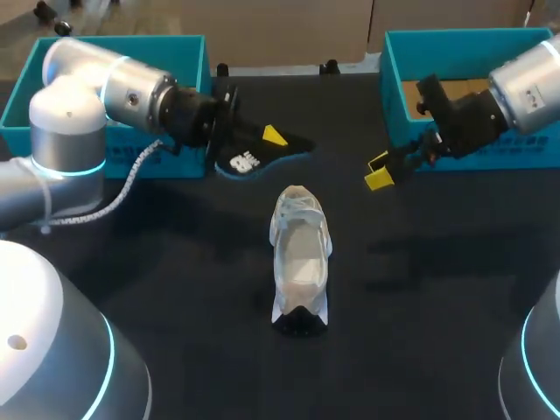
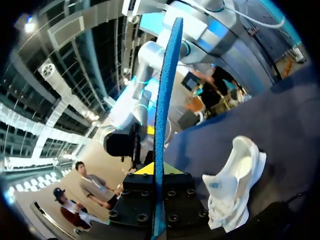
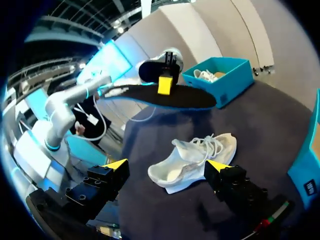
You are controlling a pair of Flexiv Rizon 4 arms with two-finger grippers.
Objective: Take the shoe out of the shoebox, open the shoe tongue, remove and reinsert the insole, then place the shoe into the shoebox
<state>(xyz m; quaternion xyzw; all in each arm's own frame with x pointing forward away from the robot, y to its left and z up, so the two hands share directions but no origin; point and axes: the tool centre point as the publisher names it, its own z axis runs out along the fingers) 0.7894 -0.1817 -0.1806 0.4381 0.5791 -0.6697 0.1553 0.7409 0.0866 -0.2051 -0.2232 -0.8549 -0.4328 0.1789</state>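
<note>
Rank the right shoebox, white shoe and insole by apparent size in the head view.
1. right shoebox
2. white shoe
3. insole; the left claw covers one end and it lies tilted, so shoe versus insole is unsure.

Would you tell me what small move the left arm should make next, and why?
Probably carry the insole over to the shoe: the left gripper is shut on it, clear of the shoe, which lies on the table, opening upward. The right gripper is open.
</note>
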